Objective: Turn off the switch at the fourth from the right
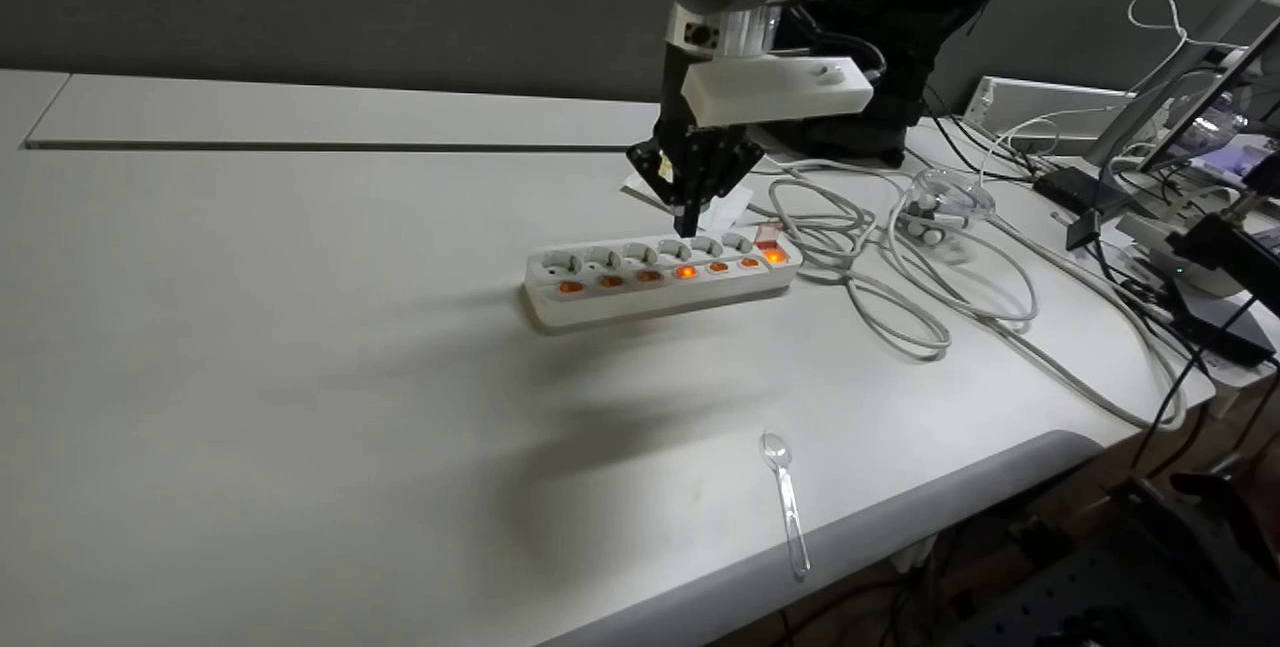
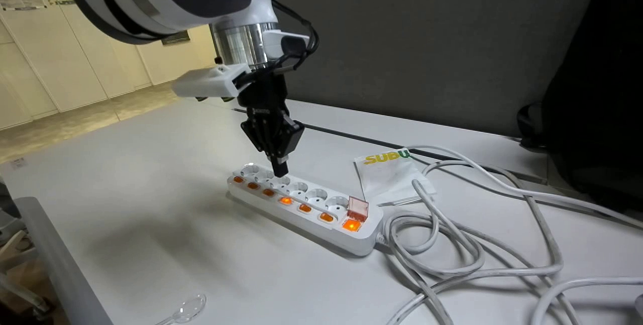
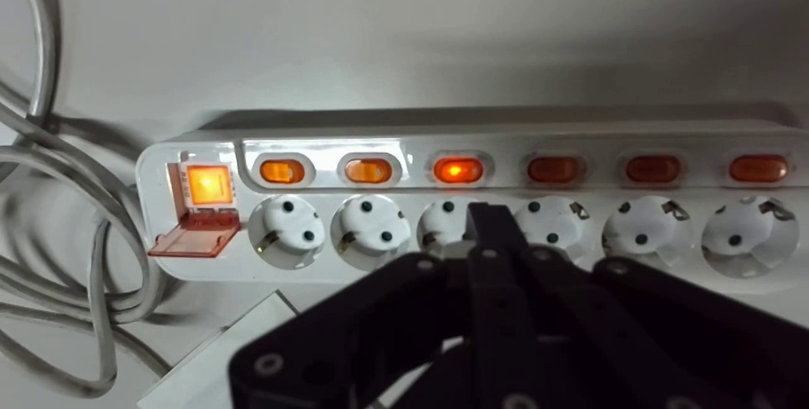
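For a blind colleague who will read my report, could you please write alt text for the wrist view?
A white six-socket power strip lies behind closed black jaws, which hide part of it from the bottom of the picture. Its square switch, with the cover open, and the third oval switch from the left glow orange; grey cables lie at the left.

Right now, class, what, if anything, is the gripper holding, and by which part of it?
Nothing is held: the gripper is shut, jaws together with nothing showing between them, over the power strip.
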Controlling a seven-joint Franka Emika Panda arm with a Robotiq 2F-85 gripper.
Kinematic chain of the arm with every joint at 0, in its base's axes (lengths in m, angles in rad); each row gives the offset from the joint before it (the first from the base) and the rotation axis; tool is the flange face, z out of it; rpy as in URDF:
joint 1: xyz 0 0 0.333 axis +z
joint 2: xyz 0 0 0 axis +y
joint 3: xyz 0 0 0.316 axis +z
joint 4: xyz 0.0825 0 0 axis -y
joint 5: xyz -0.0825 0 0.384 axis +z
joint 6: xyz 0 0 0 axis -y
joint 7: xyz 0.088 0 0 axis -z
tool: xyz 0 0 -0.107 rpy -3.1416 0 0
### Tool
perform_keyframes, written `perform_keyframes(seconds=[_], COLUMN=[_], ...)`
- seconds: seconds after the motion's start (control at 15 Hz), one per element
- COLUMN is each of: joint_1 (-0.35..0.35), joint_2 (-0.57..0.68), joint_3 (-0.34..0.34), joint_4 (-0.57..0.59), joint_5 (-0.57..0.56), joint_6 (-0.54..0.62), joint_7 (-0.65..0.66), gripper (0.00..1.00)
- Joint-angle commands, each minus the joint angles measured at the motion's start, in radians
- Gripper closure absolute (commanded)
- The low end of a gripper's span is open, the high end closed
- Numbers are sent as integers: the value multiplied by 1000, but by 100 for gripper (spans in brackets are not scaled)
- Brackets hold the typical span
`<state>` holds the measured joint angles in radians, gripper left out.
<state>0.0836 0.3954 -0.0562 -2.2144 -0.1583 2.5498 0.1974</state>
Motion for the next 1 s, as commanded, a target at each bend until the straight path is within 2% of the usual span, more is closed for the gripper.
perform_keyframes(seconds=[0.0,0.53,0.93], joint_1=[1,1,6], joint_2=[-4,-26,-8], joint_3=[-2,-6,-35], joint_4=[0,-92,-126], joint_5=[1,4,-7], joint_6=[-2,61,202], joint_7=[-2,5,12], gripper=[100,100,100])
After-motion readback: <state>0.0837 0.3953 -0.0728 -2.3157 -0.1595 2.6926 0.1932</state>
